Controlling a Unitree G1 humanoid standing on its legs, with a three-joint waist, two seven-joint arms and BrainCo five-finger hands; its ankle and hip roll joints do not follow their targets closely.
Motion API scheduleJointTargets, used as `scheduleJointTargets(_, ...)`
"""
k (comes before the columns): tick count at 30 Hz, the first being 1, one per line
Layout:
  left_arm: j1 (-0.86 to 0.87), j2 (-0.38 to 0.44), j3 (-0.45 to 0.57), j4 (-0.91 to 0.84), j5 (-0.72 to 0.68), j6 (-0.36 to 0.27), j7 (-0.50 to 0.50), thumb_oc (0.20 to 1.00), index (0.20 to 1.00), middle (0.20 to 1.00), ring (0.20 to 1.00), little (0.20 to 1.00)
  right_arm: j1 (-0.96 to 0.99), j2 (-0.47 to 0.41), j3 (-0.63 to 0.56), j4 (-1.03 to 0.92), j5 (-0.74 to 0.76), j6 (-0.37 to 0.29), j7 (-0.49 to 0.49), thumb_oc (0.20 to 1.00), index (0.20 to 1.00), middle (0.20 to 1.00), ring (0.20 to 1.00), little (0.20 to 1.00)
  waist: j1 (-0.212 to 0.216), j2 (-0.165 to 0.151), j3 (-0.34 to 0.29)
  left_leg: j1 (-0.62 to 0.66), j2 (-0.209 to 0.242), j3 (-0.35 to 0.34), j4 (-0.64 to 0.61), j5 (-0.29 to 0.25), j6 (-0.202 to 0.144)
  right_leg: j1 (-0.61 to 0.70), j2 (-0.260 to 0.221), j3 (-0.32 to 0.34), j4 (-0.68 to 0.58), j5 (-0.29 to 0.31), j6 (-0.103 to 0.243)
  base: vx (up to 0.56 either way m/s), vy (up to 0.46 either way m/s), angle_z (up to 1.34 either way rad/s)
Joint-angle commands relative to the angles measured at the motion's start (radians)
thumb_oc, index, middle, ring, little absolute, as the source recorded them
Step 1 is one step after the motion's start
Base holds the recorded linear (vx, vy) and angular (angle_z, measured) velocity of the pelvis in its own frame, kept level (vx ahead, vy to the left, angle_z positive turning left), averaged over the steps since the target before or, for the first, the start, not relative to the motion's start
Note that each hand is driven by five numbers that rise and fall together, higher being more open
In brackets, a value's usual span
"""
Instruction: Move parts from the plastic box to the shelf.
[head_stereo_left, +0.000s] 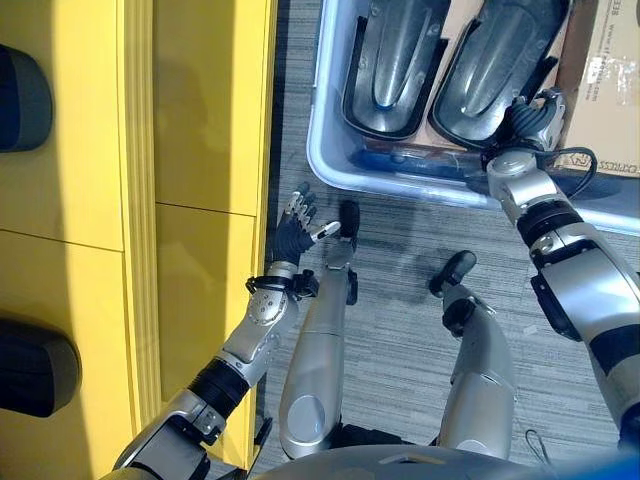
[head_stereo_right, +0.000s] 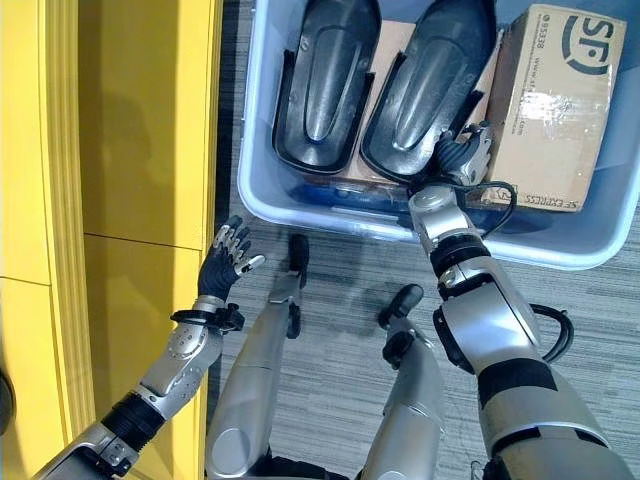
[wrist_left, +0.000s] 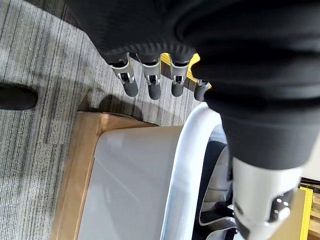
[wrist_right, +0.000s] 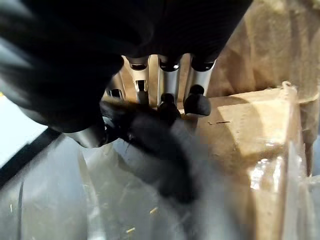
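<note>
Right hand (head_stereo_right: 462, 152) on nearer dark part's (head_stereo_right: 420, 85) edge, inside plastic box (head_stereo_right: 262, 205).

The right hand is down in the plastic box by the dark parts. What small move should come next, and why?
Probably raise the right hand with the nearer dark part. Its fingertips rest at that part's end beside the cardboard box, fingers curled round that end. The left hand hangs open beside the yellow shelf.

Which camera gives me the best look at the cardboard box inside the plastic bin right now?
The right eye view: the cardboard box shows nearly whole there, standing in the plastic bin beside two dark parts. The left eye view catches just its edge at the frame's side. The right wrist view shows a close brown corner past the right hand.
</note>
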Motion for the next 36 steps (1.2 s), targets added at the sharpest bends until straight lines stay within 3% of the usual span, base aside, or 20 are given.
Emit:
scheduleJointTargets(1,-0.008,-0.021,-0.020,-0.027,0.036,-0.060,-0.013,1.000,1.000,1.000,1.000,1.000,0.145,0.036,-0.049,0.038,0.086,-0.082,0.079,0.200,0.200,0.200,0.200,0.200,0.034,0.048,0.033,0.040,-0.062,0.049,-0.016,-0.083,0.021,0.026,0.007,0.078,0.010,0.024,0.092,0.00,-0.052,-0.01)
scheduleJointTargets(8,0.039,-0.029,0.002,-0.008,0.012,-0.078,-0.031,1.000,1.000,1.000,1.000,1.000,0.259,0.002,-0.117,-0.141,-0.057,-0.281,-0.018,0.200,0.200,0.200,0.200,0.200,-0.013,0.029,0.033,0.150,-0.045,0.074,-0.058,-0.083,0.013,0.104,0.028,0.100,-0.038,0.031,0.092,0.00,-0.068,-0.06)
scheduleJointTargets(14,0.081,-0.035,0.020,0.002,-0.010,-0.117,-0.031,1.000,1.000,1.000,1.000,1.000,0.336,-0.038,-0.157,-0.344,-0.180,-0.292,-0.076,0.200,0.200,0.200,0.200,0.200,-0.058,0.006,0.033,0.296,-0.022,0.097,-0.142,-0.064,-0.006,0.216,0.050,0.122,-0.125,0.046,0.099,0.01,-0.048,-0.26)
scheduleJointTargets(18,0.092,-0.035,0.041,0.014,0.001,-0.122,-0.046,1.000,1.000,1.000,1.000,1.000,0.361,-0.050,-0.193,-0.418,-0.156,-0.268,-0.076,0.200,0.200,0.200,0.200,0.200,-0.072,-0.005,0.033,0.360,-0.005,0.112,-0.171,-0.041,-0.007,0.272,0.057,0.118,-0.171,0.074,0.089,-0.01,-0.064,-0.16)
scheduleJointTargets(21,0.116,-0.029,0.055,0.023,0.016,-0.136,-0.066,1.000,1.000,1.000,1.000,1.000,0.397,-0.053,-0.232,-0.456,-0.127,-0.287,-0.059,0.200,0.200,0.200,0.200,0.200,-0.082,-0.012,0.033,0.444,0.002,0.117,-0.184,-0.047,-0.013,0.351,0.055,0.122,-0.190,0.068,0.087,0.02,-0.084,-0.19)
scheduleJointTargets(29,0.152,-0.006,0.080,0.022,0.044,-0.131,-0.083,1.000,1.000,1.000,1.000,1.000,0.447,-0.052,-0.312,-0.509,0.019,-0.312,0.081,0.200,0.200,0.200,0.200,0.200,-0.099,-0.018,0.033,0.598,0.014,0.118,-0.210,-0.053,-0.023,0.518,0.059,0.115,-0.237,0.061,0.074,0.03,-0.065,-0.05)
scheduleJointTargets(33,0.187,0.000,0.101,0.028,0.061,-0.141,-0.095,1.000,1.000,1.000,1.000,1.000,0.509,-0.022,-0.326,-0.597,0.106,-0.303,0.217,0.200,0.200,0.200,0.200,0.200,-0.117,-0.026,0.033,0.701,0.026,0.123,-0.232,-0.049,-0.031,0.634,0.062,0.119,-0.285,0.063,0.068,0.06,-0.070,-0.02)
scheduleJointTargets(36,0.218,-0.002,0.120,0.033,0.065,-0.147,-0.104,1.000,1.000,1.000,1.000,1.000,0.565,0.015,-0.319,-0.670,0.166,-0.284,0.313,0.200,0.200,0.200,0.200,0.200,-0.125,-0.034,-0.001,0.743,0.035,0.125,-0.248,-0.045,-0.037,0.687,0.066,0.120,-0.318,0.065,0.065,0.07,-0.057,-0.06)
